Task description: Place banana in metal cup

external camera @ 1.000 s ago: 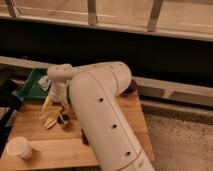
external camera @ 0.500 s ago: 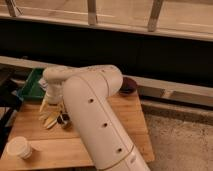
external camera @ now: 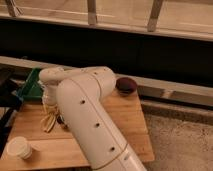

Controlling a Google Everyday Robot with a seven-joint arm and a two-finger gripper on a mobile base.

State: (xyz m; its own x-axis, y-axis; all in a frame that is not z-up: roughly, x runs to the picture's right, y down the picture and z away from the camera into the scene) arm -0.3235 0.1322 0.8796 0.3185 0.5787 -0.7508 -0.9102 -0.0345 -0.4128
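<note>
Camera view looks down on a wooden worktop (external camera: 125,120) with the white arm (external camera: 87,120) reaching across it to the left. The gripper (external camera: 50,106) hangs at the arm's far end, low over the banana (external camera: 48,123); whether its jaws are spread or pressed together I cannot tell. The banana lies flat on the worktop near the left edge. Just right of it a dark shape, likely the metal cup (external camera: 61,119), shows at the arm's edge, mostly hidden. A white cup (external camera: 19,148) stands at the front left corner, a green tray (external camera: 30,86) sits behind the gripper, and a dark bowl (external camera: 126,85) rests at the back edge
</note>
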